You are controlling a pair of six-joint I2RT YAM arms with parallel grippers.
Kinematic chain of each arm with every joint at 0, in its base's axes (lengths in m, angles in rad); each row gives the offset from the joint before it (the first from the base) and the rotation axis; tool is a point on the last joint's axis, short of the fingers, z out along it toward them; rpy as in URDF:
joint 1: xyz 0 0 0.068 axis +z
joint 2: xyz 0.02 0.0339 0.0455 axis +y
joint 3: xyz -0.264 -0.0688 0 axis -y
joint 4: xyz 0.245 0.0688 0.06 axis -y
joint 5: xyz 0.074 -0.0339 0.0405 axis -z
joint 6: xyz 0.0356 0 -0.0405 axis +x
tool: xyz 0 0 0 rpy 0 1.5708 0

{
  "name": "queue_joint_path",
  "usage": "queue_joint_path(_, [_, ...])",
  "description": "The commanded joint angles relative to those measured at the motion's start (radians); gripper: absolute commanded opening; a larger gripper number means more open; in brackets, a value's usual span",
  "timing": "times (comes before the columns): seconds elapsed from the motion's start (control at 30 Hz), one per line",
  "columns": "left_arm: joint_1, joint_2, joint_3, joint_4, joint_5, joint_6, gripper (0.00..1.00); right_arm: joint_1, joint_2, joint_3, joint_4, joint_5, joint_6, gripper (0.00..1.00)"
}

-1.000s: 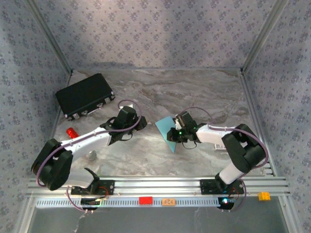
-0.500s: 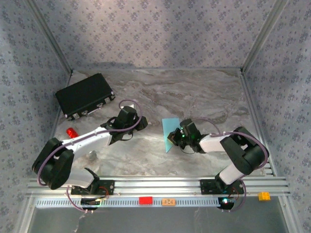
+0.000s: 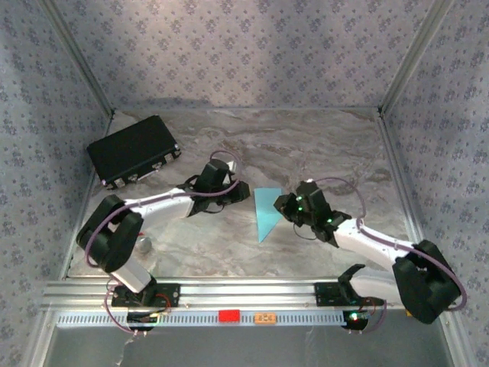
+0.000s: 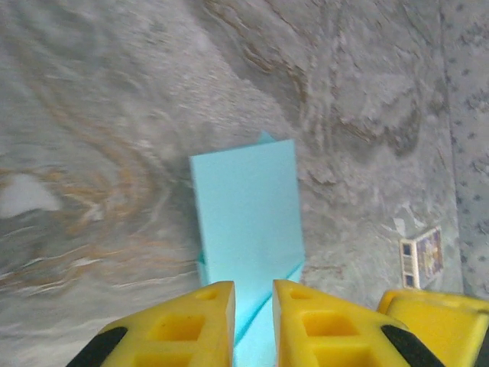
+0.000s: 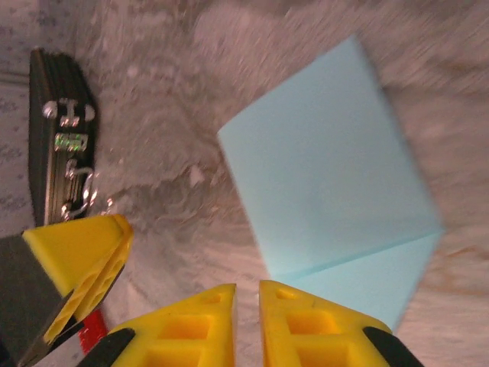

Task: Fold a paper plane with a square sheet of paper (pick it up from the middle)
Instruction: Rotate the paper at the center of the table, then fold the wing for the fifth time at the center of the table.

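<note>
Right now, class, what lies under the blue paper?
The marbled table shows around the paper; its own lower folded layer peeks out at one end. Anything beneath is covered.

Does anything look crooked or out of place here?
The square sheet of paper is folded unevenly: in the left wrist view a small tip of the lower layer pokes past its far edge. Nothing else stands out.

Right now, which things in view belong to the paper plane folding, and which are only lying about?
For the job: the partly folded light blue paper.

Lying about: the black case; the small grey object; the red block and the orange block on the front rail.
</note>
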Motion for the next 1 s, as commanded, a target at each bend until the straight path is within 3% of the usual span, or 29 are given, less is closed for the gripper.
queue_joint_path(0.0, [-0.012, 0.068, 0.064, 0.045, 0.119, 0.023, 0.18, -0.062, -0.027, -0.040, -0.150, -0.007, -0.099, 0.18])
queue_joint_path(0.13, [-0.023, 0.167, 0.134, 0.038, 0.190, 0.010, 0.16, -0.118, -0.006, -0.056, -0.142, -0.104, -0.137, 0.18])
queue_joint_path(0.37, [-0.029, 0.266, 0.196, -0.024, 0.187, -0.004, 0.13, -0.127, 0.054, -0.044, -0.044, -0.213, -0.168, 0.24])
queue_joint_path(0.47, [-0.020, 0.302, 0.214, -0.078, 0.180, 0.022, 0.12, -0.125, 0.086, -0.012, -0.077, -0.228, -0.197, 0.24])
queue_joint_path(0.97, [-0.007, 0.381, 0.148, -0.009, 0.226, 0.014, 0.09, -0.136, 0.207, 0.045, -0.070, -0.309, -0.236, 0.34])
